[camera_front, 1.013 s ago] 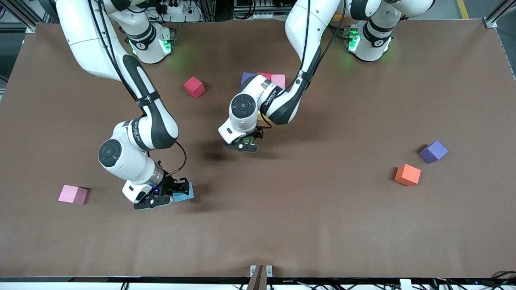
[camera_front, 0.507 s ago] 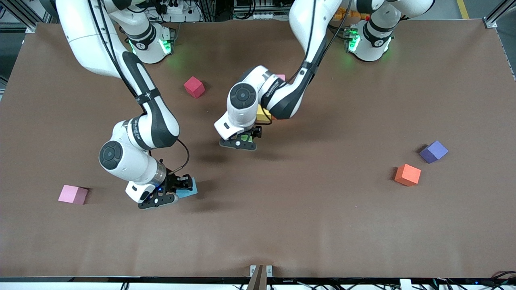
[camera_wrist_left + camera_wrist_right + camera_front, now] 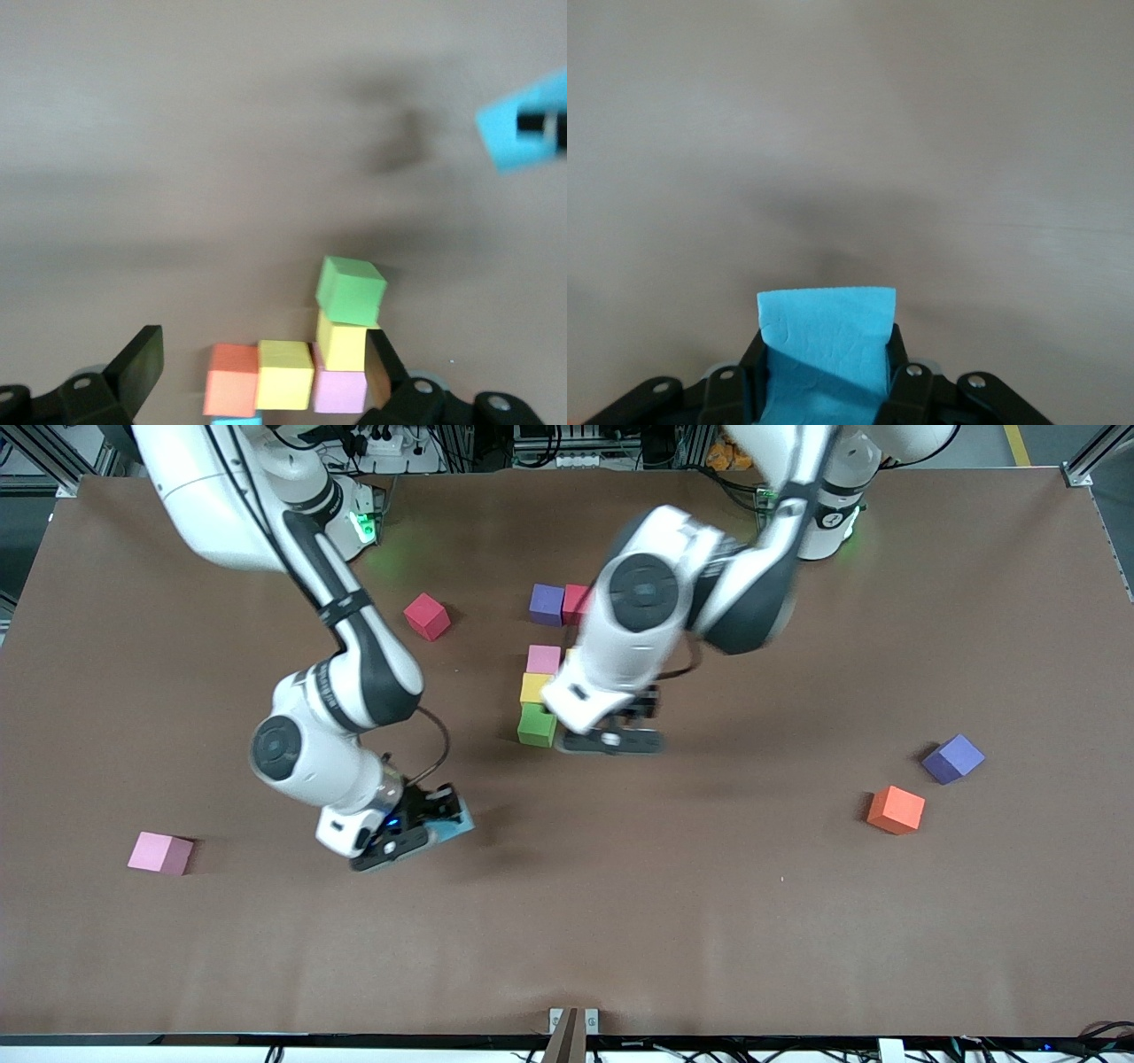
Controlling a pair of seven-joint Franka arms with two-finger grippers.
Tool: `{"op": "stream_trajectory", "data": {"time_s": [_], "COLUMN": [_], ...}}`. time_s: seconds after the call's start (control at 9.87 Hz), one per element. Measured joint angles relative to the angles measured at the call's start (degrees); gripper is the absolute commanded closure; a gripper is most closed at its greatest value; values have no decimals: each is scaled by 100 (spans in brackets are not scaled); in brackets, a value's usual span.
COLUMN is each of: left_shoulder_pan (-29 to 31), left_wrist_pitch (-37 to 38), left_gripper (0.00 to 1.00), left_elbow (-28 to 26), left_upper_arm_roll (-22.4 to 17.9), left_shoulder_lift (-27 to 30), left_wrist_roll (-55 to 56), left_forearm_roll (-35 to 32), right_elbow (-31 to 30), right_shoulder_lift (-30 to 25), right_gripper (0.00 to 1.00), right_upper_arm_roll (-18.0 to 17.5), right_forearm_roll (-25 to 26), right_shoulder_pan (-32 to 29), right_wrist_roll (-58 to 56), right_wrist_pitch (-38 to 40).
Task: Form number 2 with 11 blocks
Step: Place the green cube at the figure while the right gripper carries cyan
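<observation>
Gripping a light blue block (image 3: 450,825) between its closed fingers, the right gripper (image 3: 416,834) hangs over bare brown table (image 3: 797,939) toward the right arm's end, and its own wrist view shows the block (image 3: 826,341) wedged squarely between the two black fingers (image 3: 755,372). The left gripper (image 3: 611,740) stands with its jaws spread wide and nothing between them, over the table just beside the green block (image 3: 537,724).

No brand, label or writing can be read anywhere in these views (the arm links carry small markings too blurred to make out).

In the front view the built cluster shows a purple block (image 3: 547,604) and a red block (image 3: 576,602) side by side farthest from the camera, then a pink block (image 3: 543,659), a yellow block (image 3: 535,687) and the green block in a column running nearer. The left arm hides the rest. The left wrist view fills that in: beside the pink block (image 3: 339,391) sit a second yellow block (image 3: 285,375) and an orange block (image 3: 231,379) in a row, with a sliver of another light blue one (image 3: 237,421) at the frame edge; it also catches the right gripper's held block (image 3: 523,124) farther off.

Only the front view shows the loose blocks: a red one (image 3: 426,616), a pink one (image 3: 159,853) at the right arm's end, and an orange one (image 3: 896,810) near a purple one (image 3: 952,758) at the left arm's end.
</observation>
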State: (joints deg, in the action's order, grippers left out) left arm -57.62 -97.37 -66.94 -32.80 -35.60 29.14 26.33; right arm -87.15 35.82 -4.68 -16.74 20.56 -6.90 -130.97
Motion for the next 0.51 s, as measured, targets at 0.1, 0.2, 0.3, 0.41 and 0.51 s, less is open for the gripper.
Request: {"op": "stream_trajectory", "data": {"time_s": [0.1, 0.2, 0.3, 0.41, 0.51], "left_shoulder_pan": [322, 741, 1146, 1549, 1943], "left_wrist_pitch": [191, 421, 601, 653, 647], "left_gripper": [0, 0, 0, 0, 0], "left_elbow": [-42, -107, -230, -467, -722], "left_upper_arm_roll": [-52, -64, -60, -47, -35], "left_shoulder_lift": [195, 371, 504, 622, 693], "left_wrist_roll": [-63, -450, -1189, -2051, -2741], "left_forearm_roll": [-53, -203, -416, -582, -729], "right_elbow": [1, 1, 2, 8, 26], "right_shoulder_lift": [-17, -17, -14, -2, 24], "right_gripper": [72, 72, 72, 72, 72], "right_upper_arm_roll": [-15, -18, -18, -16, -17], "right_forearm_roll": [0, 8, 97, 310, 621], "right_shoulder_pan": [279, 604, 917, 1201, 1446], "right_wrist_roll": [0, -10, -29, -39, -53], "right_wrist_pitch": [-1, -3, -5, -9, -16]}}
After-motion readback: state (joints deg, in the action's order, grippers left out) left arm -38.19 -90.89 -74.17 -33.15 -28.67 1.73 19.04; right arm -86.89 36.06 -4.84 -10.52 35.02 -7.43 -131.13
